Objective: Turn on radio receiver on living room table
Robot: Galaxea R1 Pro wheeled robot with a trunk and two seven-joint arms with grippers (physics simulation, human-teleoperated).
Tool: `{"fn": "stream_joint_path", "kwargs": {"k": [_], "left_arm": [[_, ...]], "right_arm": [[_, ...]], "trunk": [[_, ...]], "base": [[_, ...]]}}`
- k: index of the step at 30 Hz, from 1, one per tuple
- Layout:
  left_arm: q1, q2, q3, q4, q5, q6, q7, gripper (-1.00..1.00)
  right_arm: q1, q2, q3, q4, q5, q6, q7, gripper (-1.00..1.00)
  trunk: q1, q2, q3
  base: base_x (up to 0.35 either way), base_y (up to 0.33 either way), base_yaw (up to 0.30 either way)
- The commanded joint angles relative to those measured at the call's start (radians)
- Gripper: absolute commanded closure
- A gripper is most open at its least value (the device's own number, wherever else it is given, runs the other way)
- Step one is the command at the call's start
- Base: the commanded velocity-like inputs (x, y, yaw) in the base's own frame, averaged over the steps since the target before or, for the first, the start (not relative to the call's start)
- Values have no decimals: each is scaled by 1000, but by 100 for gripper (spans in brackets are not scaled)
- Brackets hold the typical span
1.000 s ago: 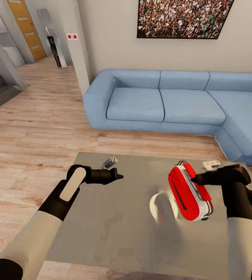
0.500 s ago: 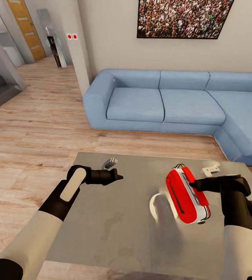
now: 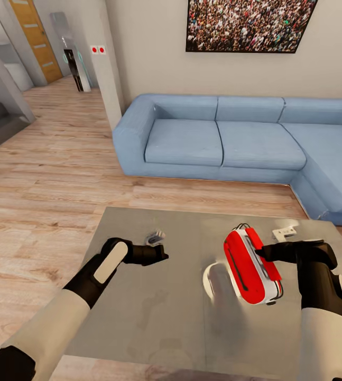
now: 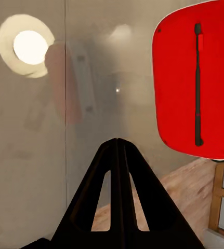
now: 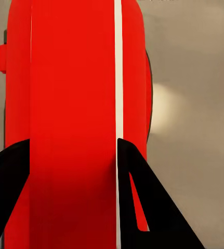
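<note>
Radio receiver (image 3: 251,266), bright red with white-silver band, lifted edge-up over right half of desk (image 3: 139,317), toward far edge, pinched across its slim body by right tool (image 3: 259,253); in right wrist view, black fingers (image 5: 143,207) flank red casing (image 5: 75,129) on both sides. Held so, probably, to steady it and present its broad strapped face (image 4: 195,78) for a press on a switch. Left tool (image 3: 162,253) pressed together, hovering near desk's middle, aimed toward radio, well apart from it. Small grey-white shape (image 3: 154,237) just beyond left tool near far edge moves with left arm; another white one (image 3: 285,232) beyond radio, with right arm. Nothing between left tool and radio. Blue sectional sofa (image 3: 234,143) past far edge.
</note>
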Motion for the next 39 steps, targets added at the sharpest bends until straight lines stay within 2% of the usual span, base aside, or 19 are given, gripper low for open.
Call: {"fn": "stream_joint_path", "kwargs": {"k": [1, 4, 11, 13, 18, 31, 36, 39], "left_arm": [[0, -1, -9, 6, -1, -5, -6, 100], [0, -6, -20, 13, -3, -12, -13, 100], [0, -36, -31, 18, -6, -13, -15, 100], [0, -40, -34, 19, -6, -12, -15, 100], [0, -42, -35, 19, -7, -11, -14, 100], [0, -43, -35, 19, -9, -10, -14, 100], [0, -43, -35, 19, -9, -10, -14, 100], [0, -43, -35, 19, -8, -10, -14, 100]], "right_arm": [[0, 0, -1, -1, -3, 1, 0, 100], [0, -2, -1, -4, -3, 0, 1, 100], [0, -2, -2, -25, -4, 1, 4, 100], [0, -2, -14, -27, -4, 0, 4, 100], [0, -2, -33, -29, -3, -1, 4, 100], [0, 3, -37, 0, -5, -12, -6, 100], [0, 14, -40, 70, -8, -72, -74, 100], [0, 18, -47, 109, -33, -105, -117, 100]], "trunk": [[0, 0, 0], [0, 0, 0], [0, 0, 0], [0, 0, 0], [0, 0, 0], [0, 0, 0], [0, 0, 0], [0, 0, 0]], "base": [[0, 0, 0], [0, 0, 0], [0, 0, 0], [0, 0, 0], [0, 0, 0], [0, 0, 0], [0, 0, 0], [0, 0, 0]]}}
